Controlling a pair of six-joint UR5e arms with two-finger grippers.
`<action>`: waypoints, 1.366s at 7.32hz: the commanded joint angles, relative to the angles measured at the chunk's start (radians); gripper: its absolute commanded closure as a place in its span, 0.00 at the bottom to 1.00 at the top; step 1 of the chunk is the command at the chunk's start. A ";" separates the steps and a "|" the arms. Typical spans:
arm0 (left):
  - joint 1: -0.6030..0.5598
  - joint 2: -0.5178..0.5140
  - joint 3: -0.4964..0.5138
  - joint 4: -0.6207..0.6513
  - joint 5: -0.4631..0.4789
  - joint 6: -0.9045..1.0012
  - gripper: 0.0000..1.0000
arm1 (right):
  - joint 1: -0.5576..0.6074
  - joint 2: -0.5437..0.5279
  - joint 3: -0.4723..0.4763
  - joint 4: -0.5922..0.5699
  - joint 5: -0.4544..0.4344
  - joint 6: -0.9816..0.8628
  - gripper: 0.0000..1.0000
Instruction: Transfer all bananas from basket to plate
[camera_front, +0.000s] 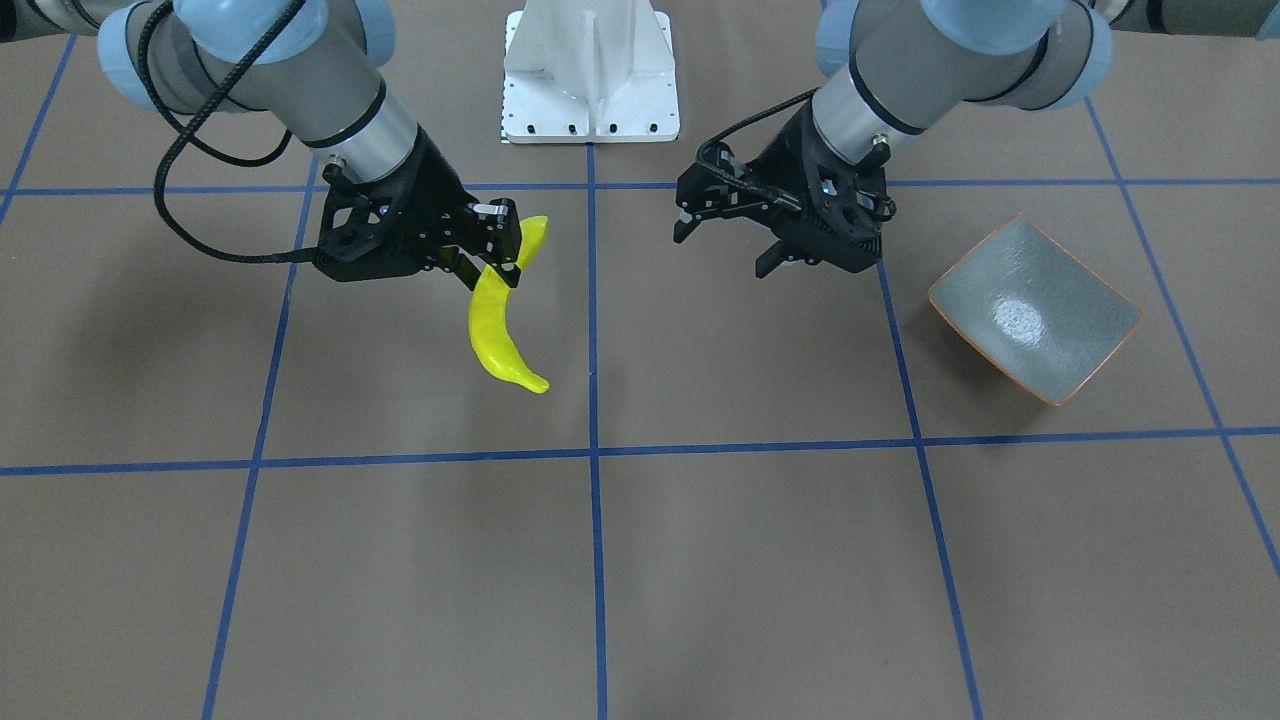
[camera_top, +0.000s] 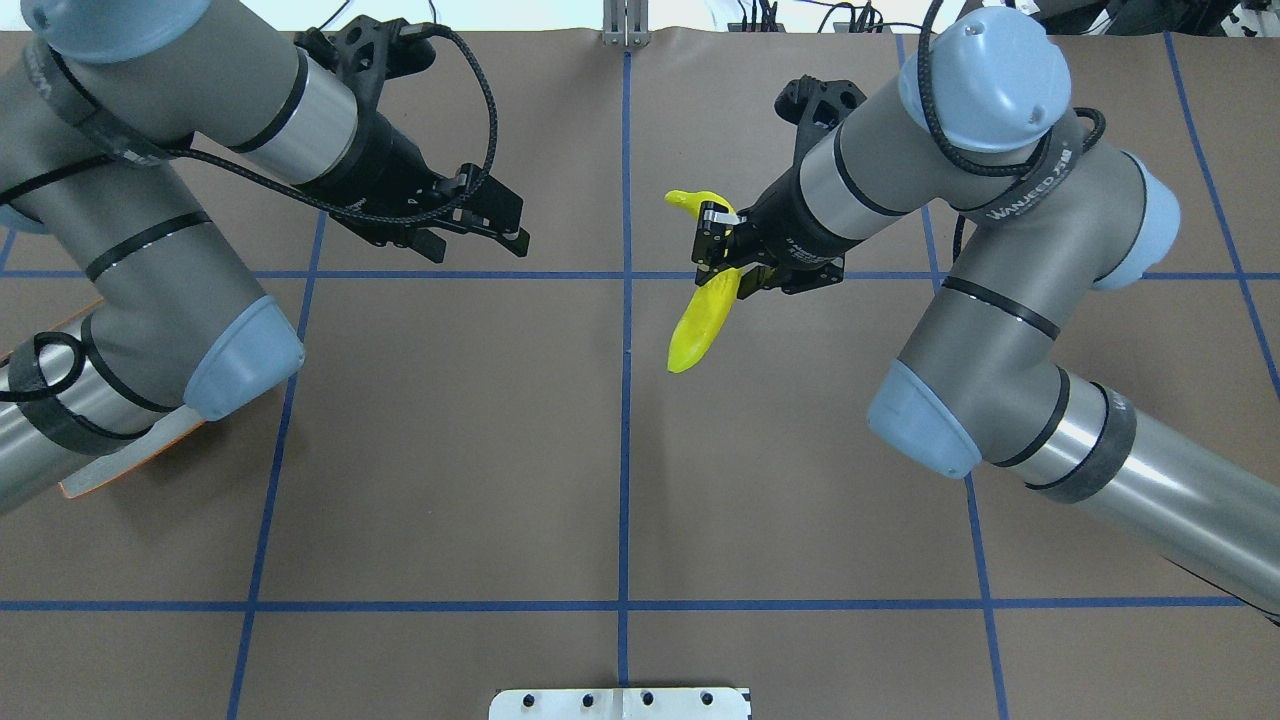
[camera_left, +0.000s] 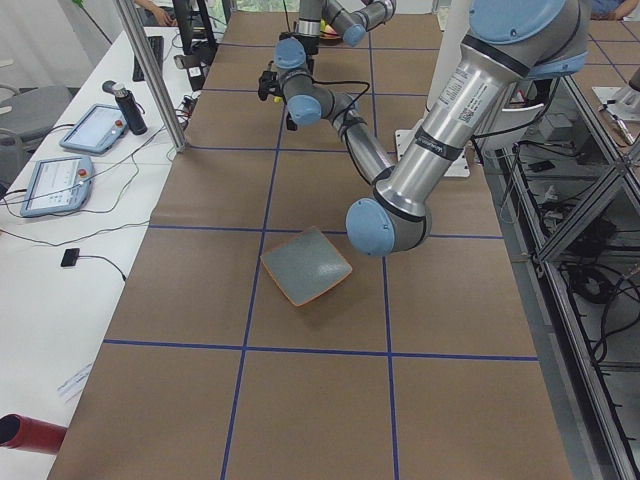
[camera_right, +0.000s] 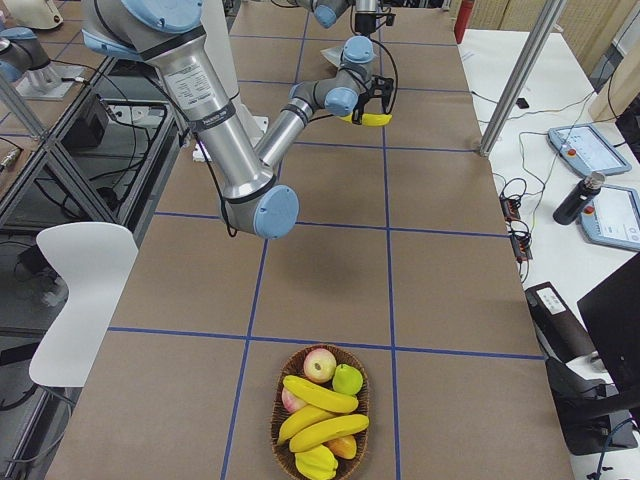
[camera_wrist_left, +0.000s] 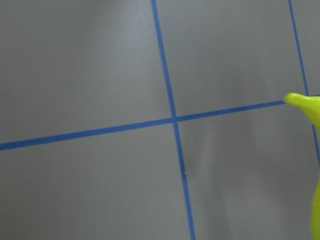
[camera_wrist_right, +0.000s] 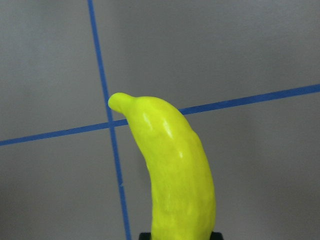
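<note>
My right gripper (camera_front: 495, 265) (camera_top: 725, 260) is shut on a bright yellow banana (camera_front: 497, 335) (camera_top: 700, 325) and holds it above the table near the centre line. The banana also fills the right wrist view (camera_wrist_right: 175, 170), and its tip shows in the left wrist view (camera_wrist_left: 306, 102). My left gripper (camera_front: 722, 250) (camera_top: 478, 243) is open and empty, facing the banana across the centre line. The grey-green plate (camera_front: 1035, 310) (camera_left: 305, 265) lies empty on the left arm's side. The basket (camera_right: 358, 365) at the table's right end holds several more bananas (camera_right: 320, 395).
Apples (camera_right: 320, 365) and other fruit lie in the basket with the bananas. The robot's white base plate (camera_front: 590, 70) stands at the table's robot side. In the overhead view the left arm covers most of the plate (camera_top: 80, 488). Blue tape lines grid the brown table.
</note>
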 joint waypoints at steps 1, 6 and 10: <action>0.027 -0.018 0.002 -0.009 0.001 -0.012 0.00 | -0.057 0.067 -0.025 0.014 -0.082 0.069 1.00; 0.036 -0.004 -0.039 -0.008 -0.007 -0.014 0.00 | -0.099 0.046 -0.028 0.320 -0.216 0.149 1.00; 0.041 0.040 -0.110 -0.023 -0.010 -0.009 0.01 | -0.107 -0.042 -0.072 0.636 -0.249 0.152 1.00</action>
